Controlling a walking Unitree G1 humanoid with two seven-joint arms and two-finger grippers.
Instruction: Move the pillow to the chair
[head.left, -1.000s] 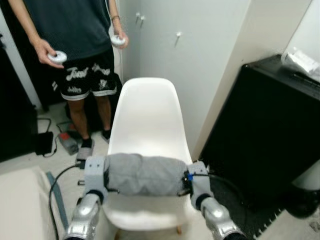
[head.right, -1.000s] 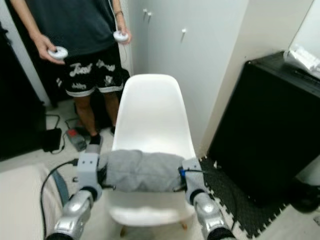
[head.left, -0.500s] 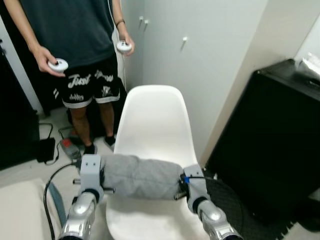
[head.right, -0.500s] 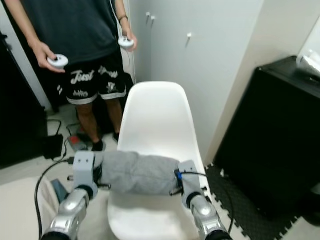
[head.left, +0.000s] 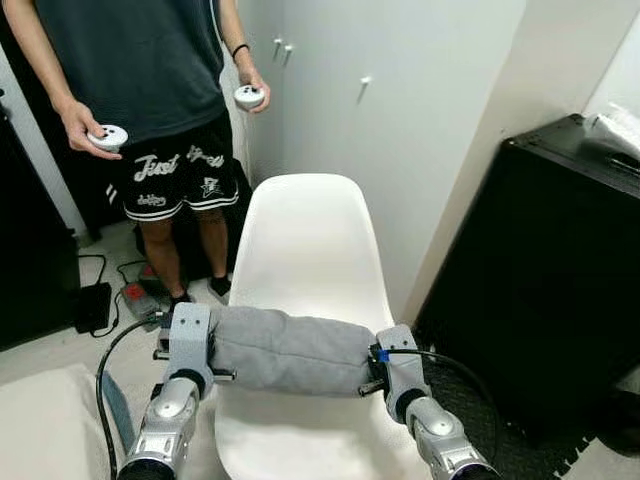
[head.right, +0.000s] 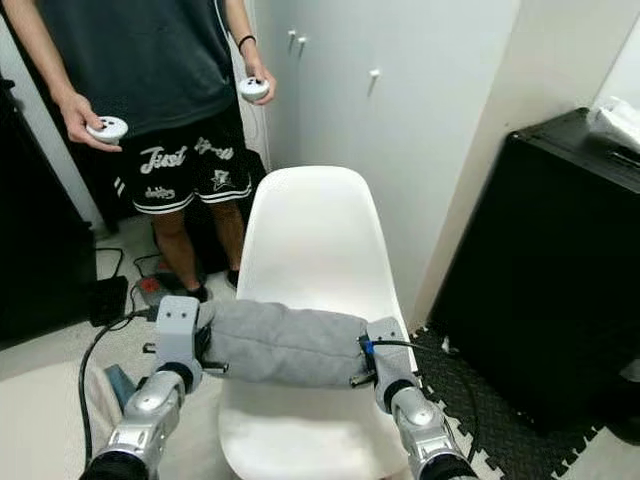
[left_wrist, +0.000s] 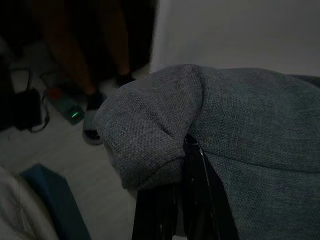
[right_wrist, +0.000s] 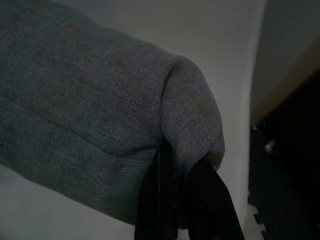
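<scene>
Holding grey pillow (head.left: 290, 352) over white chair (head.left: 305, 250) seat | long axis runs crosswise, left to right, between both arms | left gripper (left_wrist: 170, 220) clamped on its left end, right gripper (right_wrist: 180, 200) clamped on its right end | pillow hangs just above seat front, each arm equally near | seat bare | next, I judge: lower and release.
</scene>
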